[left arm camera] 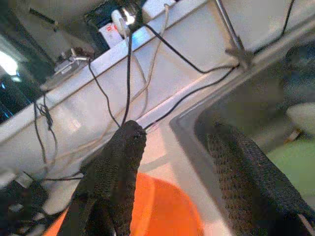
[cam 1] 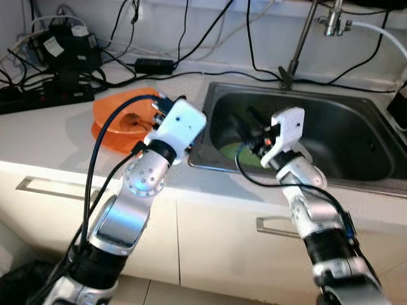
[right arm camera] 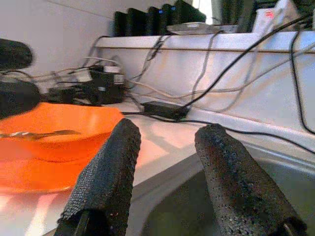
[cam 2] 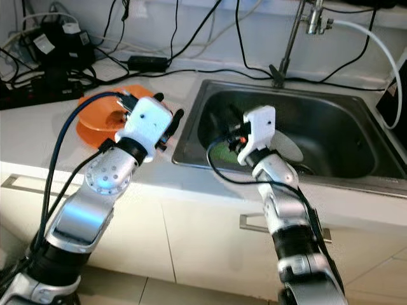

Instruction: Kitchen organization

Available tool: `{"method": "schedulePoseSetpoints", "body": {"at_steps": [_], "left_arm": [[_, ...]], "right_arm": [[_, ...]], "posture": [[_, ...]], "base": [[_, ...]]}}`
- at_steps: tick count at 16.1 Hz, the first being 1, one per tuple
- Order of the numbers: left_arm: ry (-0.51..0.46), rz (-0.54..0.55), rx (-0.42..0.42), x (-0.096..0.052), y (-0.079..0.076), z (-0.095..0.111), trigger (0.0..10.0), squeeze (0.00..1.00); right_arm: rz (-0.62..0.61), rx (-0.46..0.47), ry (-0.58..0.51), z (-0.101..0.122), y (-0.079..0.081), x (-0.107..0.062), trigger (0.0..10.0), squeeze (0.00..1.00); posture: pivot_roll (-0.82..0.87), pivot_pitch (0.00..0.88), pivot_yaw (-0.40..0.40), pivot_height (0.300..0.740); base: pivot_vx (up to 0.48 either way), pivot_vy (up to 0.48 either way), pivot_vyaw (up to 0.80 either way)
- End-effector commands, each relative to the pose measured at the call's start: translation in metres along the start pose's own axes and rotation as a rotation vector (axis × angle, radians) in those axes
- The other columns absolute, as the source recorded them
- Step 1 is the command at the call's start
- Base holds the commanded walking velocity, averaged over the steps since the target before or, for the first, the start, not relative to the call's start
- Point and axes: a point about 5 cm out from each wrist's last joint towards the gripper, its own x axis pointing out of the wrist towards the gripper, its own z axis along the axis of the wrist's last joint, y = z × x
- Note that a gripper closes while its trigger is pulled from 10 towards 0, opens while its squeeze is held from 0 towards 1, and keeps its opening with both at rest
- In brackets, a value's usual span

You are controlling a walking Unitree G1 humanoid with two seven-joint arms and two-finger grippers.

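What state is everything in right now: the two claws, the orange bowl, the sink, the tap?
Left gripper: open, empty, above the counter beside the bowl.
Right gripper: open, empty, over the sink.
Orange bowl: upright on the counter, something small inside.
Sink: holds a green item and a plate.
Tap: no water visible.

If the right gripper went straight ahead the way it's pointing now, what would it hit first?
Probably the black adapter or cables by the back wall, with the orange bowl left of its line; depth is unclear. The right gripper is open.
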Motion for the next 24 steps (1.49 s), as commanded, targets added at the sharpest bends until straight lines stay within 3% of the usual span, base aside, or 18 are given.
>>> {"method": "schedulePoseSetpoints", "body": {"at_steps": [1, 2, 4, 5, 6, 8, 12, 24], "left_arm": [[0.005, -0.031, 0.114, -0.002, -0.006, -0.002, 10.0, 0.0], [0.029, -0.064, 0.241, -0.004, -0.009, -0.008, 10.0, 0.0], [0.046, -0.07, 0.266, -0.004, -0.009, -0.01, 10.0, 0.0], [0.111, -0.087, 0.353, -0.005, -0.009, -0.02, 10.0, 0.0], [0.111, -0.087, 0.353, -0.005, -0.009, -0.02, 10.0, 0.0], [0.169, -0.094, 0.437, -0.009, -0.007, -0.027, 10.0, 0.0], [0.277, -0.082, 0.504, -0.011, -0.004, -0.039, 10.0, 0.0], [0.362, 0.016, 0.569, -0.004, 0.006, -0.043, 10.0, 0.0]], "right_arm": [[0.038, 0.033, 0.017, 0.0, 0.0, -0.008, 10.0, 0.0], [0.03, 0.04, 0.042, -0.003, -0.001, -0.014, 10.0, 0.0], [0.026, 0.043, 0.048, -0.003, -0.001, -0.015, 10.0, 0.0], [0.042, 0.054, 0.05, -0.001, 0.001, -0.017, 10.0, 0.0], [0.042, 0.054, 0.05, -0.001, 0.001, -0.017, 10.0, 0.0], [0.064, 0.063, 0.052, 0.001, 0.004, -0.018, 10.0, 0.0], [0.076, 0.069, 0.058, 0.002, 0.008, -0.017, 10.0, 0.0], [0.069, 0.068, 0.058, 0.005, 0.007, -0.017, 10.0, 0.0]], "posture": [[0.08, 0.046, -0.028, 0.74], [0.08, 0.05, -0.03, 0.74], [0.08, 0.05, -0.03, 0.74], [0.08, 0.052, -0.029, 0.74], [0.08, 0.052, -0.029, 0.74], [0.08, 0.053, -0.031, 0.74], [0.08, 0.057, -0.034, 0.74], [0.07, 0.048, -0.036, 0.74]], "base": [[0.0, 0.0, 0.0], [0.0, 0.0, 0.0], [0.0, 0.0, 0.0], [0.0, 0.0, 0.0], [0.0, 0.0, 0.0], [0.0, 0.0, 0.0], [0.0, 0.0, 0.0], [0.0, 0.0, 0.0]]}}
